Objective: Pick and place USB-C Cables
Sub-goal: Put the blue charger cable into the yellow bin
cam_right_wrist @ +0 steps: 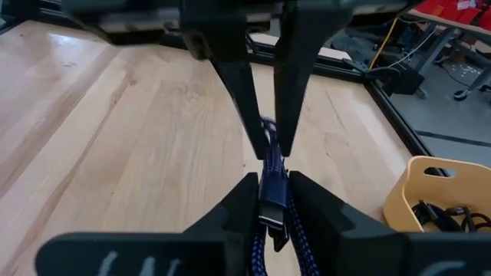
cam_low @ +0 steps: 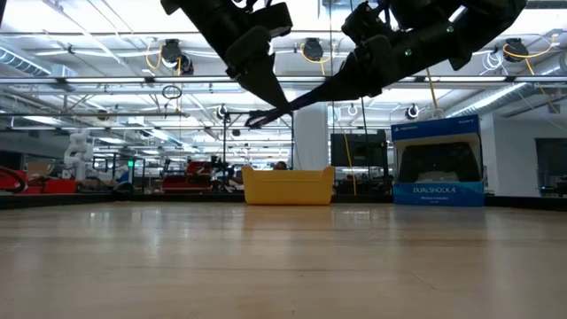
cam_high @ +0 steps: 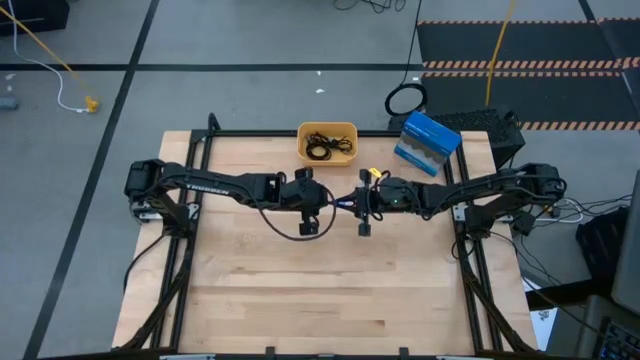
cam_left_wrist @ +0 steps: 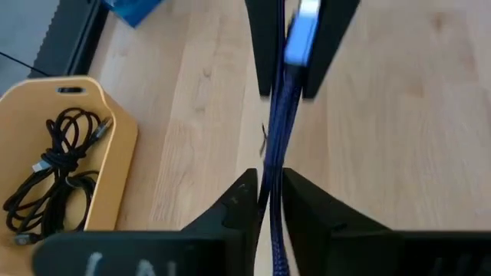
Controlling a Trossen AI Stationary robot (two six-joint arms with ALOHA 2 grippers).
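The purple-blue USB-C cable [cam_high: 345,203] is held in the air over the middle of the table, between my two grippers. My left gripper [cam_left_wrist: 268,184] and my right gripper [cam_right_wrist: 270,188] face each other tip to tip, and both are shut on it. In the low view they meet high above the tabletop, where the cable [cam_low: 266,115] shows as a short dark stretch. The two black cables [cam_left_wrist: 54,180] lie coiled inside the yellow bin [cam_high: 328,130] at the table's far edge. My left gripper pinches the purple-blue cable between its two fingers, on the braided stretch [cam_left_wrist: 271,165] short of the blue plug [cam_left_wrist: 301,34]. The fingers slant down from the table's left. The cable is lifted clear and runs straight across to the other gripper. My right gripper pinches the cable at a plug end [cam_right_wrist: 270,195] between its two fingers, slanting down from the table's right. Two braided strands [cam_right_wrist: 303,245] pass back between the fingers. The cable is clear of the table and reaches forward into the left gripper's fingertips [cam_right_wrist: 253,134].
A blue DualShock 4 box [cam_high: 427,143] stands right of the bin at the far edge. The bare wooden tabletop [cam_high: 330,290] stretches below and in front of the grippers. Dark frame rails [cam_high: 470,250] run along the table's sides. A yellow floor cable [cam_high: 40,45] lies beyond the table.
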